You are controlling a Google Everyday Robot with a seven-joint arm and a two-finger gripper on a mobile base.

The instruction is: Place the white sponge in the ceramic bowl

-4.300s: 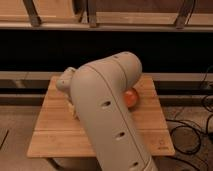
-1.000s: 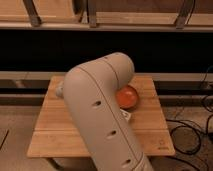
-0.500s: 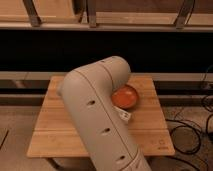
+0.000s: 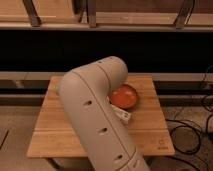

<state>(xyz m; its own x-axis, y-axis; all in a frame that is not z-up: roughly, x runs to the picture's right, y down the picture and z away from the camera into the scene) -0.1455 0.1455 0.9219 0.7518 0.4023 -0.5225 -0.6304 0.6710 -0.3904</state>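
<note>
Camera view: the big beige robot arm (image 4: 95, 117) fills the middle, rising from the bottom edge and bending over the wooden table (image 4: 55, 132). The gripper is hidden somewhere behind that bulk, so how it stands and whether it holds anything, I cannot tell. The ceramic bowl (image 4: 125, 96) sits right of the arm, glossy orange-red. The white sponge (image 4: 122, 114) lies on the tabletop just beside its near rim, outside it, its left end covered by the arm. Cables (image 4: 192, 132) trail on the floor at right
</note>
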